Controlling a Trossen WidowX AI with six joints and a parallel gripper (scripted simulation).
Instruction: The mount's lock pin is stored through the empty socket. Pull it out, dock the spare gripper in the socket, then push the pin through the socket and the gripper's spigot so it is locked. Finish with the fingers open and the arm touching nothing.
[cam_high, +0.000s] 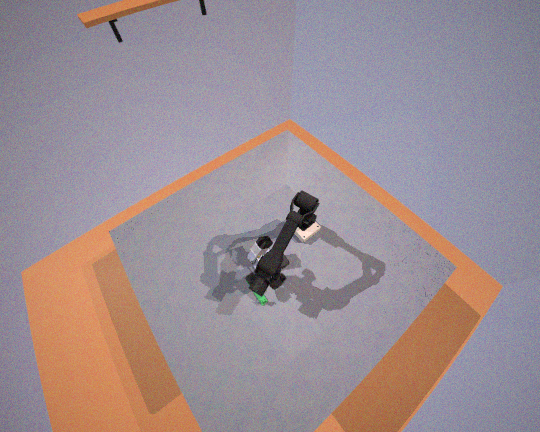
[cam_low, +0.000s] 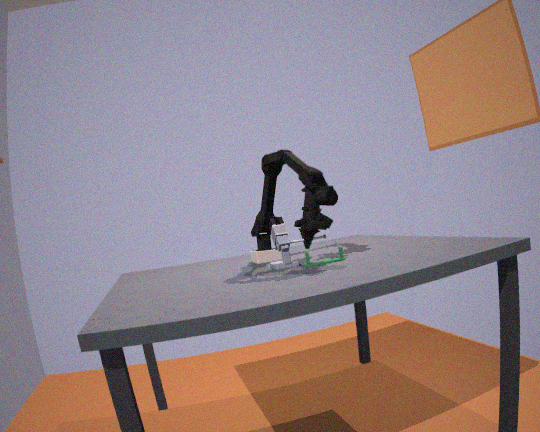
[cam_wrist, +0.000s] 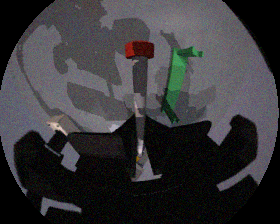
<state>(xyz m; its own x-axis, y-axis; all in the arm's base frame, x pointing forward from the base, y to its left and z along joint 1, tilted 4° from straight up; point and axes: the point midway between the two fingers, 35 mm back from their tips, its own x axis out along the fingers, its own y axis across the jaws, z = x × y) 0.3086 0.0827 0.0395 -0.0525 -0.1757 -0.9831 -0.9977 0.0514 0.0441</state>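
Note:
My gripper (cam_low: 308, 246) (cam_wrist: 137, 116) points down and is shut on the lock pin (cam_low: 318, 238) (cam_wrist: 140, 80), a thin grey rod with a red head (cam_low: 325, 236) (cam_wrist: 139, 50). The pin lies nearly level above the table, its head pointing away from the white mount (cam_high: 258, 251) (cam_low: 280, 230). Its other end points toward the mount; whether it touches or enters the socket cannot be told. A green cradle (cam_high: 261, 299) (cam_low: 325, 262) (cam_wrist: 176, 77) with two uprights stands under and beside the pin, with a gap below the pin. The spare gripper cannot be clearly told from the mount.
The arm's cream base (cam_high: 308, 231) (cam_low: 265, 256) stands beside the mount. A small black part (cam_high: 264, 242) sits at the mount's top, close beside my forearm. The grey table (cam_high: 310, 370) (cam_low: 165, 300) has its edges well away from the arm.

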